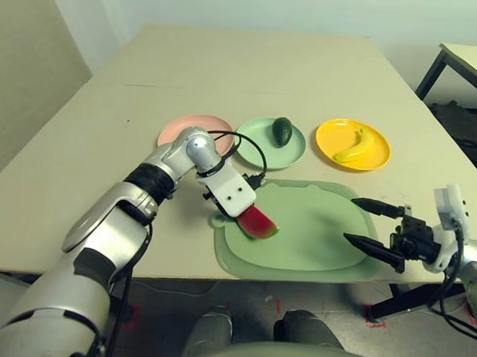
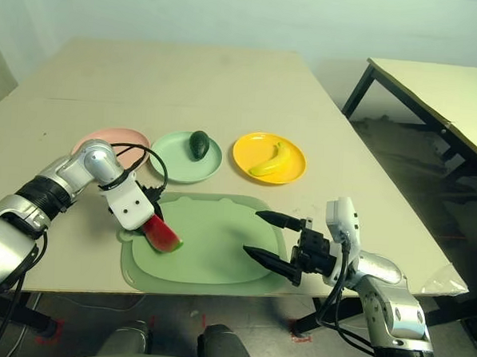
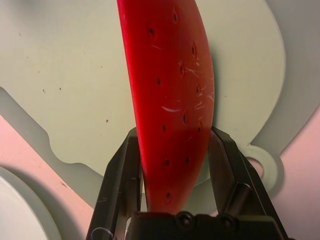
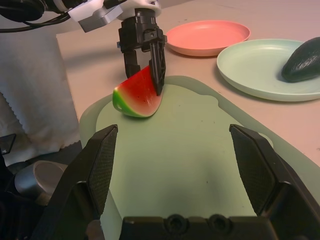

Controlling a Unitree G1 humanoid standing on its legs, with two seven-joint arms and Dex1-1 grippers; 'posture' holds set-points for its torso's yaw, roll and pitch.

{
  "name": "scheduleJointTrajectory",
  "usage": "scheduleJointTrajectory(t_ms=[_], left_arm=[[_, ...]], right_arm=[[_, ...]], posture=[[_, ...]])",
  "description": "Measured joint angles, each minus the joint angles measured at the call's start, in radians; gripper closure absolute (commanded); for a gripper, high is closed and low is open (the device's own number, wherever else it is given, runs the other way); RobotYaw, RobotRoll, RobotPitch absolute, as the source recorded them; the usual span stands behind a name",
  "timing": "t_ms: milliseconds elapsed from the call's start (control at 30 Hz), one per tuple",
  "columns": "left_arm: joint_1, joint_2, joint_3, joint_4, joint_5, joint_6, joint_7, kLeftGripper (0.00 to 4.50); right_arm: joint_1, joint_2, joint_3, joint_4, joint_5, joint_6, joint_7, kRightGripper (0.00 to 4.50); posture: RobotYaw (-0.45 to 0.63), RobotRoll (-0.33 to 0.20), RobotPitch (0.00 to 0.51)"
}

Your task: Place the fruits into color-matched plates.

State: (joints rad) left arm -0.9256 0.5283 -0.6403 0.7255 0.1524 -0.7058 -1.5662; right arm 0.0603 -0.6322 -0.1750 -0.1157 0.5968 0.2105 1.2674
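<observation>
Two fruits already plated; my left claw [image 3: 172,150] pinches the watermelon wedge [image 1: 257,223] on the cutting mat [image 1: 316,230]. Right claw [image 2: 271,238] spread, idle. Next I lift it to the pink plate [image 1: 181,127].

The two head views are looking forward and down from above the robot's forearms, taking in the whole beige rectangular table [image 1: 252,67], the right eye sitting slightly to the side. Both are sharing the pale green rounded-rectangle cutting mat [image 2: 218,257]. The left wrist camera is looking along its own black fingers, very close to the red toy watermelon wedge with green rind [image 3: 170,100]. The right wrist camera is facing level across the mat, seeing the same wedge from farther off.
</observation>
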Motion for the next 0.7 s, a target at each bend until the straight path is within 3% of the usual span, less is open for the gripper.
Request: scheduleJointTrajectory(t_ms=[267, 400, 700], left_arm=[[0.009, 0.001, 0.015, -0.038, -0.008, 0.068, -0.019, 2.59], [0.009, 0.022, 0.078, -0.062, -0.053, 0.149, -0.021, 2.59], [-0.039, 0.194, 0.188, 0.091, -0.016, 0.155, 0.057, 2.59]], right_arm=[[0.001, 0.000, 0.000, 0.000, -0.001, -0.001, 0.001, 0.00], [0.001, 0.005, 0.000, -0.005, -0.007, -0.031, -0.001, 0.00], [-0.014, 0.090, 0.044, -0.036, -0.055, -0.127, -0.080, 0.00]], posture=[[-0.07, 0.000, 0.011], [-0.07, 0.000, 0.015], [-0.05, 0.000, 0.016]])
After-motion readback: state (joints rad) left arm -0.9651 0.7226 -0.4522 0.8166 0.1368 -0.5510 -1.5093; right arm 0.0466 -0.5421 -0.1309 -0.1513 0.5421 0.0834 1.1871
